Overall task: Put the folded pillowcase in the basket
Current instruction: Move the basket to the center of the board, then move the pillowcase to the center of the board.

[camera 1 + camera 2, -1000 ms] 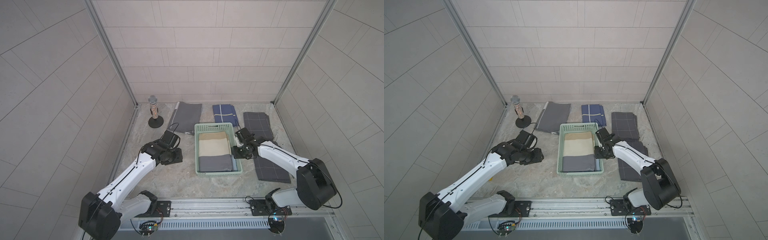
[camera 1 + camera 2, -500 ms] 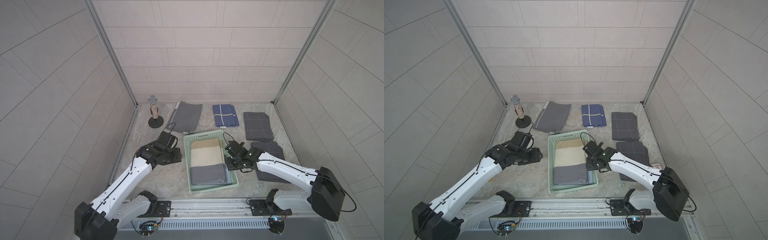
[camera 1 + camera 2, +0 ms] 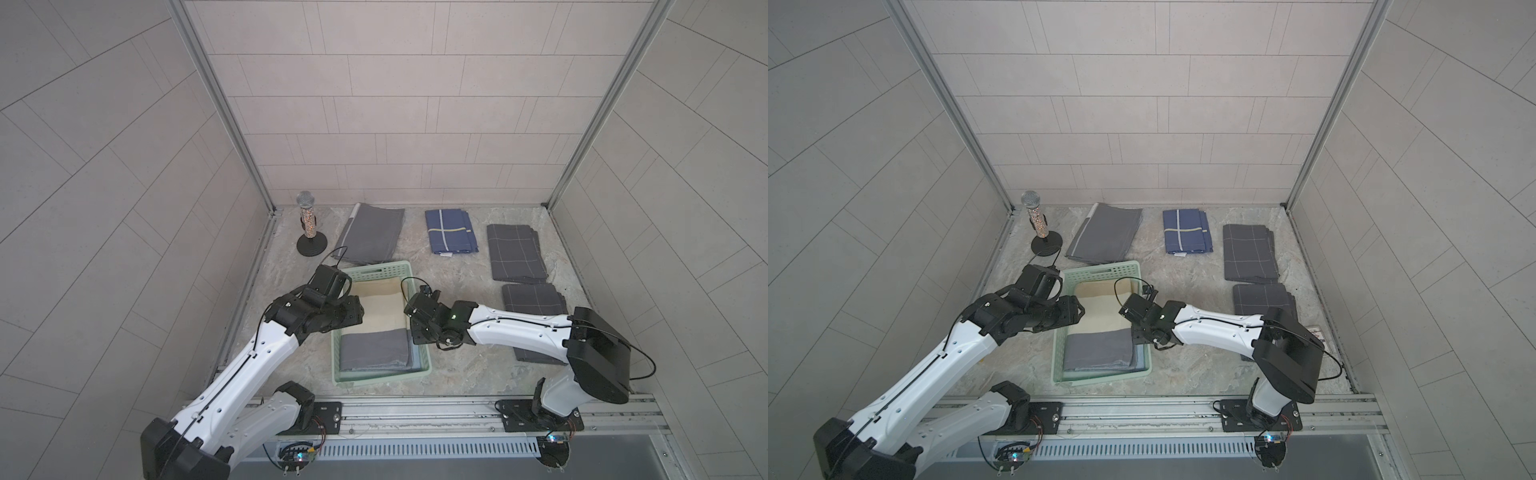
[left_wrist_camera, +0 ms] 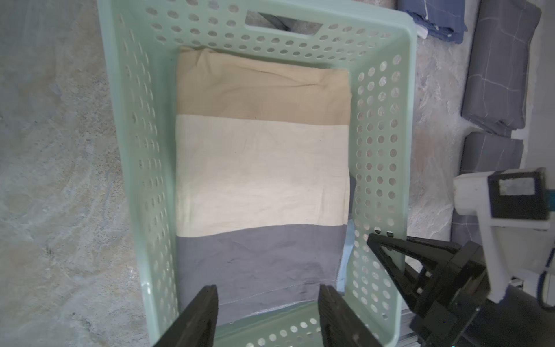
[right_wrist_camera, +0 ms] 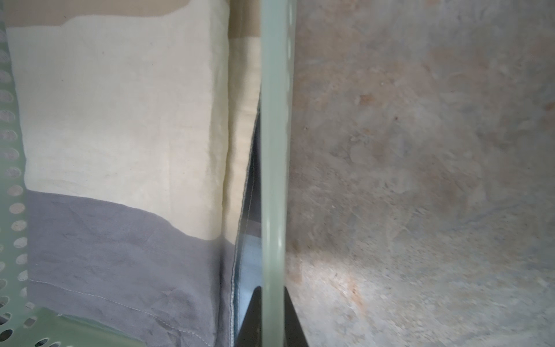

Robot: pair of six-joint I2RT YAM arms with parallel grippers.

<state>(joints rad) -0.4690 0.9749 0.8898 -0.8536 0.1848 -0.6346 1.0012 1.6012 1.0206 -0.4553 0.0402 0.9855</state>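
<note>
The right claw (image 5: pixel 272 306) is pinched on the right-hand wall of the basket (image 3: pixel 382 376), the green rim running straight between its two black fingers in the right wrist view; the left claw (image 4: pixel 267 290) hangs spread above the basket's left wall, its fingers (image 4: pixel 204 315) well apart with nothing gripped between them; the folded pillowcase (image 3: pixel 380 316) lies flat on the basket floor, banded tan, cream and grey, with a pale blue layer (image 3: pixel 415 357) showing beneath its right edge. Compared with a second ago, the basket has come nearer the front rail and over to the left, and now sits slightly turned, its far end angled leftward; the right arm has swung across with it while gripping the same wall; the left claw, which earlier sat beside the basket and apart from it, now overlaps its left wall in both top views; the pillowcase keeps its place inside. Counted: two arms with two claws; one basket; one banded pillowcase inside it; four folded cloths lying on the surface (image 3: pixel 457 282) outside the basket, namely one plain grey cloth (image 3: pixel 372 237), one blue cloth (image 3: pixel 451 230) with pale lines, and two checked grey cloths (image 3: pixel 515 253) (image 3: pixel 534 299); one microphone (image 3: pixel 307 216) upright on a round black stand in the far left corner.
</note>
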